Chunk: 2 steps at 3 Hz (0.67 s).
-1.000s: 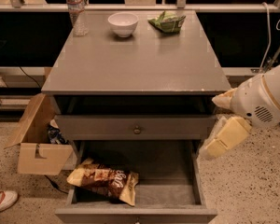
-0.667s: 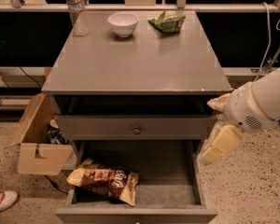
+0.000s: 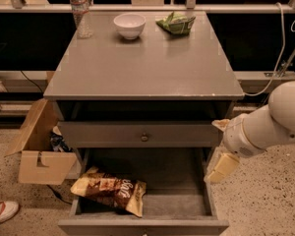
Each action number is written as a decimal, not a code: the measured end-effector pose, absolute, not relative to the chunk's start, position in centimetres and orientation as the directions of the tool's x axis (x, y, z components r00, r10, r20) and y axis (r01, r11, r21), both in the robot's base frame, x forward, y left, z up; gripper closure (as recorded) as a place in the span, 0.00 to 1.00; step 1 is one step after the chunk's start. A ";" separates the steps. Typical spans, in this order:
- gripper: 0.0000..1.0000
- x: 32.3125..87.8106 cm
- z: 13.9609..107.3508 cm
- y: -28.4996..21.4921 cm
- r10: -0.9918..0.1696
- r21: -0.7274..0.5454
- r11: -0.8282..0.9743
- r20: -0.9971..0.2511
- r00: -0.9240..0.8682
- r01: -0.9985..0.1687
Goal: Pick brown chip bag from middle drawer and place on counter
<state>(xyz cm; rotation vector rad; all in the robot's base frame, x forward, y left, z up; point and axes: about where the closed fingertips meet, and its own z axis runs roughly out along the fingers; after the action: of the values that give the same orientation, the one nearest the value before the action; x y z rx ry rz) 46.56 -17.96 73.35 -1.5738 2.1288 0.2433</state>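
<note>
The brown chip bag [image 3: 108, 190] lies flat in the front left of the pulled-out middle drawer [image 3: 172, 203], one end resting against the drawer's left wall. The grey counter [image 3: 147, 68] tops the cabinet above it. My gripper [image 3: 221, 146] hangs at the cabinet's right side, level with the closed drawer and just above the open drawer's right wall. It is open and empty, with one cream finger above the other. It is well to the right of the bag and does not touch it.
On the back of the counter stand a water bottle [image 3: 81, 11], a white bowl [image 3: 129, 24] and a small green bag [image 3: 176, 22]. A closed drawer with a knob [image 3: 144, 137] sits above the open one. A cardboard box [image 3: 39, 151] and a shoe [image 3: 1, 211] are on the floor at left.
My gripper and arm have moved down and a little left, closer to the open drawer's right side. The bag and the drawer have not moved.
</note>
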 end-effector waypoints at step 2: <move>0.00 47.0 68.5 -18.2 -0.842 -0.131 0.310 -0.497 -0.208 -0.942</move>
<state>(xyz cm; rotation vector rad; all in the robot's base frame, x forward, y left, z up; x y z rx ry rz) 46.97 -18.22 68.54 -1.5780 2.1018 0.2741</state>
